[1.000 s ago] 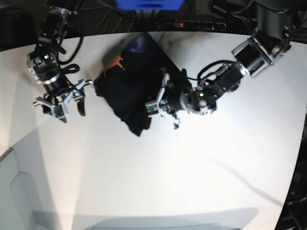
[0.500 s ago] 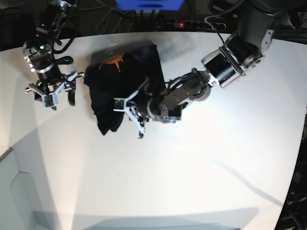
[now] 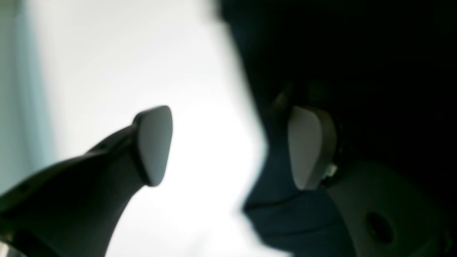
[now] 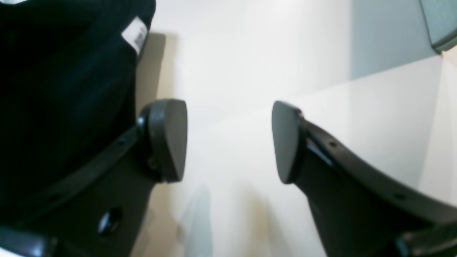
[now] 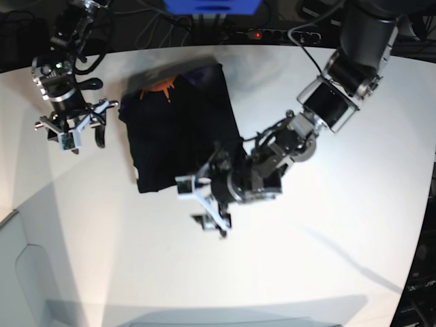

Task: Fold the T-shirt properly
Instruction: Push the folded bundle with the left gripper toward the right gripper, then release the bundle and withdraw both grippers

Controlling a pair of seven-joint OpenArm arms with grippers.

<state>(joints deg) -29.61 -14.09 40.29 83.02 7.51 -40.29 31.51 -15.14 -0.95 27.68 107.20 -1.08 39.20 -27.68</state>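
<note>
Base view: both pincers, left pincer (image 5: 203,202) and right pincer (image 5: 73,131), gape beside the T-shirt (image 5: 180,129).

Table (image 5: 293,272): white, smooth top, curved far edge. Bore one item, the T-shirt (image 5: 180,129): black, lying folded at rear centre-left, orange print showing at its far edge, white tag (image 4: 135,35) at one edge.

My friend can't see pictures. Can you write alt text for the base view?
A folded black T-shirt lies on a white table. The left gripper hangs open just off its corner; the right gripper is open beside its other edge.
</note>
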